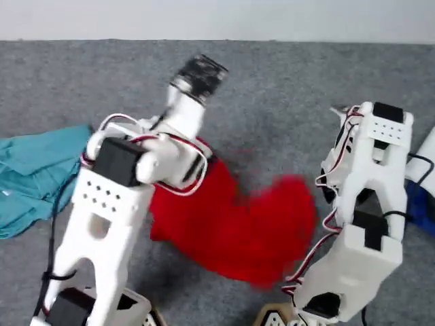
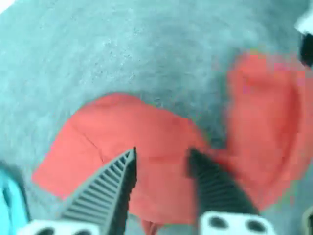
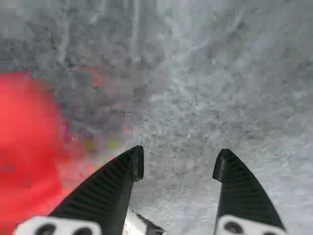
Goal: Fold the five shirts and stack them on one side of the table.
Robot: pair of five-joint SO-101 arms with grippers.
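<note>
A red shirt [image 1: 238,224] lies crumpled on the grey table [image 1: 285,88], between the two arms. My left arm [image 1: 180,122] bends over its far left part. In the left wrist view my left gripper [image 2: 161,164] hangs open well above the red shirt [image 2: 146,142], with nothing between its fingers [image 2: 115,188]. My right arm [image 1: 367,183] stands at the shirt's right end. My right gripper [image 3: 178,164] is open over bare grey surface, and the red shirt [image 3: 24,147] lies beside one of its fingers [image 3: 107,188].
A teal shirt [image 1: 34,170] lies bunched at the table's left edge. A blue cloth [image 1: 421,204] shows at the right edge behind my right arm. The far half of the table is bare grey felt below a white wall [image 1: 217,17].
</note>
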